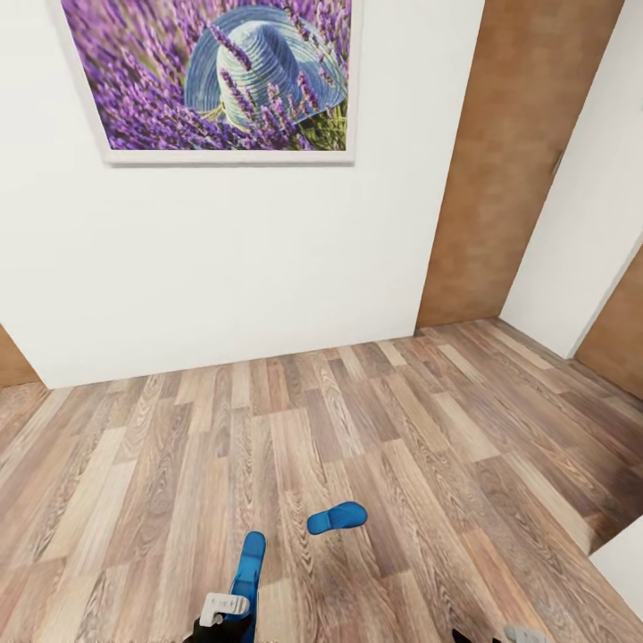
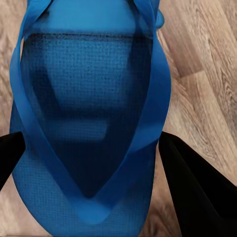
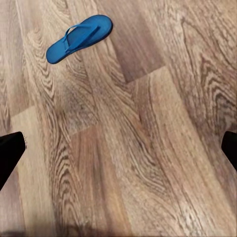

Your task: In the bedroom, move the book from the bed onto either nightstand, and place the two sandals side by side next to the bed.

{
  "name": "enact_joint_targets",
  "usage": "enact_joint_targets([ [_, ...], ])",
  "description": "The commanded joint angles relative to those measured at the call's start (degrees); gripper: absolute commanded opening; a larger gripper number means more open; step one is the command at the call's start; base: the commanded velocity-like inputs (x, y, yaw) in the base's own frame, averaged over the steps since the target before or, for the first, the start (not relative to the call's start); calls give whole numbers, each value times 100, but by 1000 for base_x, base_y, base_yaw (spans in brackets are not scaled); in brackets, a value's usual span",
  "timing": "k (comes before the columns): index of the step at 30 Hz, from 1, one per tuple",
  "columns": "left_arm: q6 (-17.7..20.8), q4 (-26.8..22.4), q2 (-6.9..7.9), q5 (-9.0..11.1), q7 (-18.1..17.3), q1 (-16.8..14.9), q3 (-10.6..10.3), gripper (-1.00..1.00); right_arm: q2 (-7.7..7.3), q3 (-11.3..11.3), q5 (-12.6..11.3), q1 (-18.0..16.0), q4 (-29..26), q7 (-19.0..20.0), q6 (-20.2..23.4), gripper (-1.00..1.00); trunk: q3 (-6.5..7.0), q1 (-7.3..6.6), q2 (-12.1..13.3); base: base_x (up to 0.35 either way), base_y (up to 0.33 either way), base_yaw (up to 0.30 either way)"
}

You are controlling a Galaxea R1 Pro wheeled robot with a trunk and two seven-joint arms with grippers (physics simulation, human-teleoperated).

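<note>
From the head camera I am looking at a white wall (image 1: 250,259) with a framed picture (image 1: 210,76) of a blue straw hat among purple lavender, and a brown wooden door (image 1: 518,161) standing to the right of it. Below runs the light wood-plank floor (image 1: 429,429).

One blue sandal (image 1: 338,517) lies flat on the floor just ahead of me, near the bottom middle of the head view, turned crosswise. In my right wrist camera I see that same sandal (image 3: 79,38) strap-side up on the planks, well apart from the right gripper (image 3: 118,153). That gripper's two dark fingertips (image 3: 10,153) sit at the opposite edges of the picture with bare floor between them, so its jaws are spread wide and carrying nothing.

The other sandal (image 1: 250,563) stands up lengthwise at the bottom of the head view, to the left of the lying one and apart from it, rising out of my left gripper (image 1: 223,616). In the left wrist camera this sandal (image 2: 89,113) is very close, its sole and thong straps facing the lens, with the gripper's (image 2: 91,153) dark fingers (image 2: 197,187) on either side of it. The jaws are clamped on the sandal's edges, and it hangs above the floor rather than lying on it.

At the far bottom right of the head view a small grey and black part of my right arm (image 1: 518,634) pokes in.
</note>
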Motion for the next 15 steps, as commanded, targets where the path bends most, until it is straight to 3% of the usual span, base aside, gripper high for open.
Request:
enact_joint_targets([
  [1, -6, 9, -3, 1, -40, -6, 35, -100, 0, -45, 16, -2, 6, 38, -6, 100, -5, -1, -2, 4, 0, 280],
  [10, -6, 7, -3, 1, -40, -6, 33, -100, 0, -41, 16, -2, 6, 39, -6, 100, -5, -1, -2, 35, -15, 278],
  [15, -6, 8, -33, -6, -36, -6, 33, -100, 0, -40, 16, -2, 6, 44, -6, 100, -5, -1, -2, 228, -172, 67],
])
